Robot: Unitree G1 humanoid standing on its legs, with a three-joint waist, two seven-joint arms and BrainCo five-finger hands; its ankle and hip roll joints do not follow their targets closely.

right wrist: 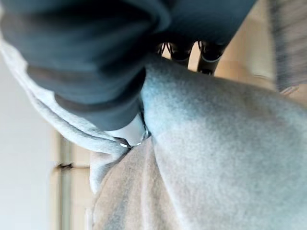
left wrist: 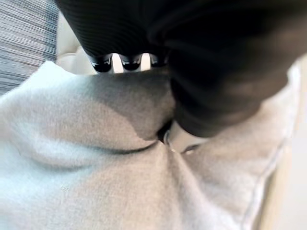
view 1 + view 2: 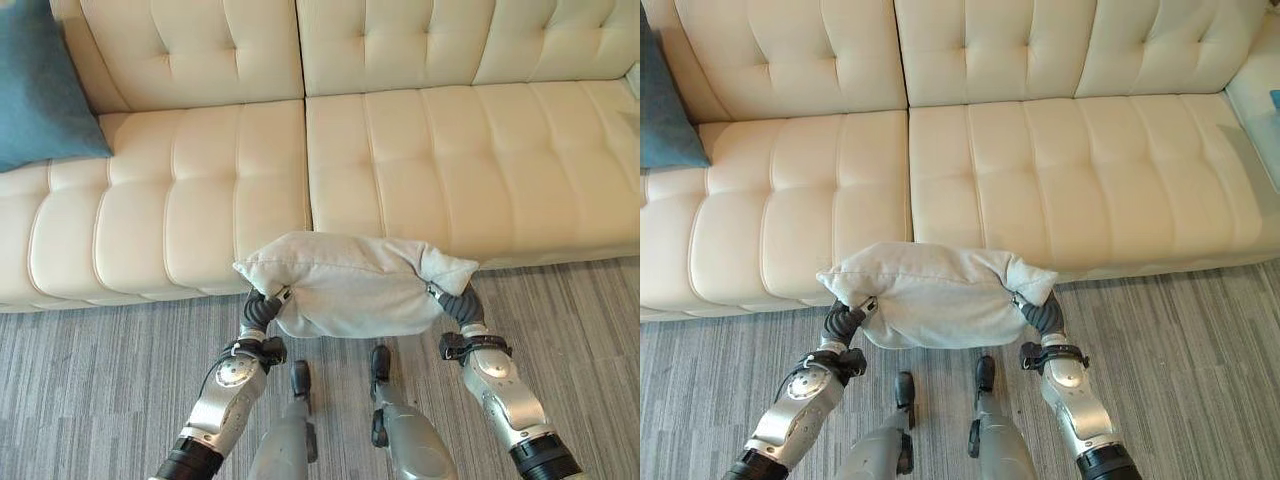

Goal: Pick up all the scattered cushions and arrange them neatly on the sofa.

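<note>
I have the grey cushion (image 3: 350,285) low in the middle of the frame, pinched at each end: left hand (image 3: 262,308) and right hand (image 3: 455,300) both have fingers and thumb curled into the fabric. It hangs just before the sofa (image 3: 450,160) seat edge. I'd lift evenly, keep it level, and carry it toward the backrest. A blue cushion (image 3: 40,85) sits upper left.

Grey carpeted floor (image 3: 590,330), finely streaked in lighter and darker lines, running across the whole near part of the scene. At the far right edge, a pale flat surface (image 3: 1258,115), perhaps a side table, too cropped to tell. On its far edge, a small blue patch (image 3: 1275,97).
</note>
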